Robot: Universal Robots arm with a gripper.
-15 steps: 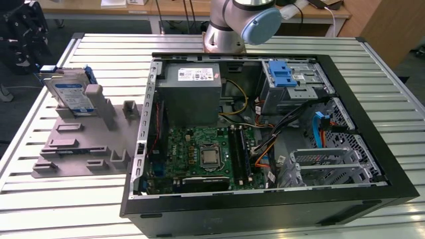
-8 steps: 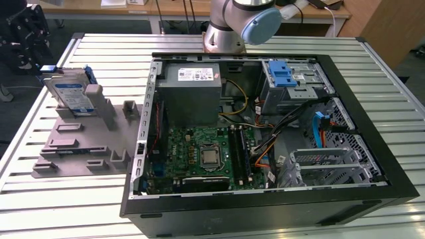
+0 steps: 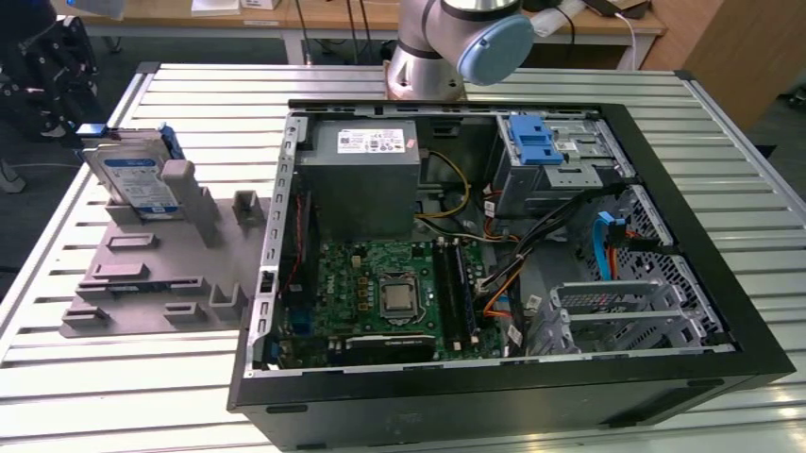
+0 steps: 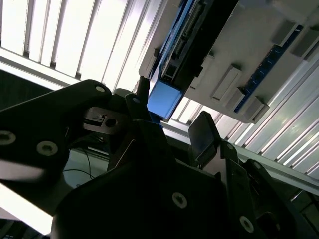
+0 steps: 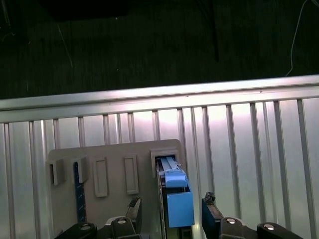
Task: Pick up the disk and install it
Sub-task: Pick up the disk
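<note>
1. The disk (image 3: 132, 179) stands on edge in a slot of the grey holder (image 3: 164, 274), at the exterior view's left, its label facing the camera.
2. In both wrist views the blue end of the disk's frame (image 5: 179, 209) (image 4: 163, 98) sticks out of the holder.
3. The gripper (image 5: 171, 201) (image 4: 173, 107) is part open, with one of its fingers (image 5: 209, 211) on each side of that blue end. Gaps show on both sides, so it grasps nothing.
4. The holder lies on the slatted table (image 3: 126, 377), just beside the open case (image 3: 705, 283).
5. Inside the case a blue latch (image 3: 535, 142) sits on the drive cage, well apart from the disk.
</note>
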